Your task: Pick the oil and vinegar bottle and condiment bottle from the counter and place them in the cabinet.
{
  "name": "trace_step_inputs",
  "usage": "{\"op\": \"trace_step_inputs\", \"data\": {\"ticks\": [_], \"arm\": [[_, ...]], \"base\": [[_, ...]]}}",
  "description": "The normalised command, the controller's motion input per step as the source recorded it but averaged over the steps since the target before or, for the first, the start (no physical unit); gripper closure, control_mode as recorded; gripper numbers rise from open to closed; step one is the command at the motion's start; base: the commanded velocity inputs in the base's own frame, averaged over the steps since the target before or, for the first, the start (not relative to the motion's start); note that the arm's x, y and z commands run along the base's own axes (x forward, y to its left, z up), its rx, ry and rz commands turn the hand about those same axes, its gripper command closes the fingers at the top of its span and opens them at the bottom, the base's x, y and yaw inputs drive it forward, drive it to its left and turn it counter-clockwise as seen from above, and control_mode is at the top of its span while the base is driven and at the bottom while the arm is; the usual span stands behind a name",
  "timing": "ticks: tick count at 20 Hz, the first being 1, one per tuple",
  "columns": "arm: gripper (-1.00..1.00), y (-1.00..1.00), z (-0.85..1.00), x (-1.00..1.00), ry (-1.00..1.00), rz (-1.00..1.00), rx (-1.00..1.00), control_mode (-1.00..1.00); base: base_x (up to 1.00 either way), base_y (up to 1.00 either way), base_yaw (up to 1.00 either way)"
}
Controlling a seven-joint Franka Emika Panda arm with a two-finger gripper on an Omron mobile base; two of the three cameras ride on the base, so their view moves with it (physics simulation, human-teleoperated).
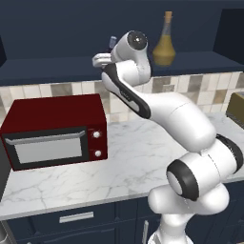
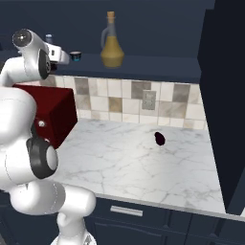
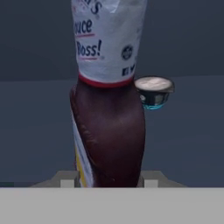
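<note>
The condiment bottle (image 3: 108,131), dark brown with a white printed label, stands between my fingertips, and my gripper (image 3: 109,178) is shut on its lower body. My gripper (image 1: 102,60) is raised to the level of the navy cabinet's shelf ledge (image 1: 52,66), with the bottle's dark cap (image 1: 113,42) showing above the hand. From the right base view, the gripper (image 2: 62,55) reaches over the ledge (image 2: 158,64). The oil and vinegar bottle (image 1: 164,45), an amber flask with a cork, stands upright on the ledge to the right (image 2: 112,45). Whether the held bottle touches the ledge I cannot tell.
A tiny dark cup (image 2: 75,56) sits on the ledge just beyond the gripper (image 3: 153,91). The red microwave (image 1: 55,128) stands on the white marble counter (image 1: 133,157) below. A small dark object (image 2: 159,138) lies on the counter, and a tall navy unit (image 2: 225,105) is at the right.
</note>
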Motion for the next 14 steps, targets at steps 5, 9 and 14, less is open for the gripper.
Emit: {"op": "trace_step_inputs", "data": {"ticks": [5,9,14], "arm": [[1.00,0.07,-0.10,0.32,0.00,0.00,0.00,-1.00],[1.00,0.12,-0.19,0.29,0.00,0.00,0.00,-1.00],[1.00,0.13,-0.21,0.25,0.00,0.00,0.00,-1.00]], "base": [[0.00,0.00,0.00],[0.00,0.00,0.00],[0.00,0.00,0.00]]}}
